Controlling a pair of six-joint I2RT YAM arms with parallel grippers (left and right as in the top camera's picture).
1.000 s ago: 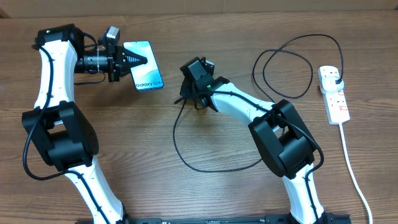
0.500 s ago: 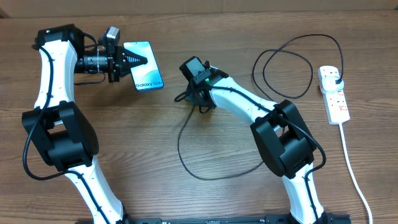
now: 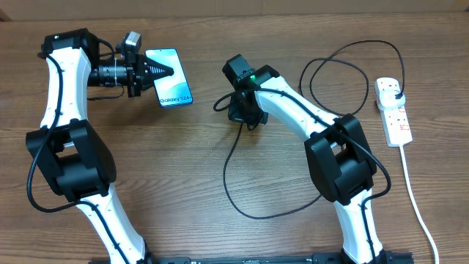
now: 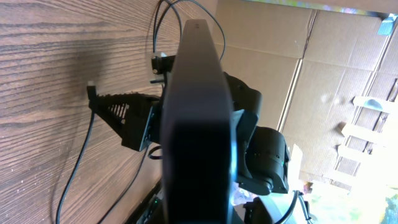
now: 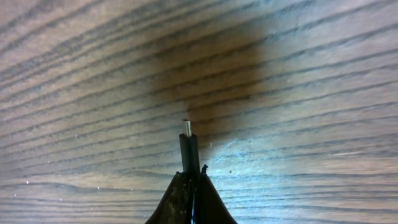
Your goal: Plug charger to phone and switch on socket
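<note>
Pinching the charger just behind its small metal tip, the right pincer is closed tight. The tip sticks out past its fingertips, close over the wooden table. From that pincer the charger drops in a loop toward the robot, then curls away to its white plug, seated in the socket well apart on the pincer's outer side. The left pincer is clamped on the phone, whose blue screen reads "Galaxy S24" just beside its fingertips. The red markings on the socket are too small to read.
</note>
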